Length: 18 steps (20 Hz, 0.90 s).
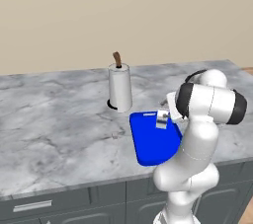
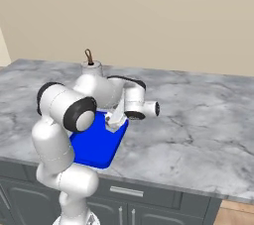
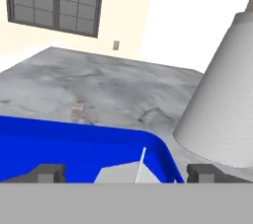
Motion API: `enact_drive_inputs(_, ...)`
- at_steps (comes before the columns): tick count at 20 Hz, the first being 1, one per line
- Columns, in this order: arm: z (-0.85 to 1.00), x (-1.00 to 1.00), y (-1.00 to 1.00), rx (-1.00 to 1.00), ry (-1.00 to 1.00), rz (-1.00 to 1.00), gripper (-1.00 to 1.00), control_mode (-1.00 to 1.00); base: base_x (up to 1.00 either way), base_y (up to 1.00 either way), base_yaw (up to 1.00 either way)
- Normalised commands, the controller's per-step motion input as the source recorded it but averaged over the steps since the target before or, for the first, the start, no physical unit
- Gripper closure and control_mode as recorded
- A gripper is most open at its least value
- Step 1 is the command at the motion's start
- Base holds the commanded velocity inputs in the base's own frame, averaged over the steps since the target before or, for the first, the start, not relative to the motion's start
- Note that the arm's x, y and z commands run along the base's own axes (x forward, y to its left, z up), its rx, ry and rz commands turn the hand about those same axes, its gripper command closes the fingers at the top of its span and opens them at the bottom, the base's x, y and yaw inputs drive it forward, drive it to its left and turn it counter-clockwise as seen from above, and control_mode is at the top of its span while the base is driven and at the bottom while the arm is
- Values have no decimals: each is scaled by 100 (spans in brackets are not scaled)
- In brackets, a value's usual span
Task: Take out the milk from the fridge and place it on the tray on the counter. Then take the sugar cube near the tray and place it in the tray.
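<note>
No readable text, label, brand, number or sign anywhere. Small white carton with blue band on flat bright blue tray: dark print patch on face, too small and blurred to read. White paper-towel roll with brown spindle: plain, unmarked. Grey-white veined marble counter: veining only.

Milk: gabled top alone showing in the hand view, body cut by the bottom edge.
Paper-towel roll: cropped at right (spindle partly out of frame).
Tray: left part hidden behind the arm in the right base view.
Sugar cube: small, but can be made out in the hand view.
Fingertips: bases cut off.
</note>
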Motion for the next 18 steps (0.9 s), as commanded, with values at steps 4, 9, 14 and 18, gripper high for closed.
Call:
enact_drive_inputs(4,83,-29,3,0,0,0,-100,-100,0,0,0)
enact_drive_inputs(9,82,-35,30,-8,-1,0,-100,-100,0,0,0)
enact_drive_inputs(14,51,-52,70,-18,0,-1,-100,-100,0,0,0)
enact_drive_inputs(18,8,-66,81,-35,0,0,-100,-100,0,0,0)
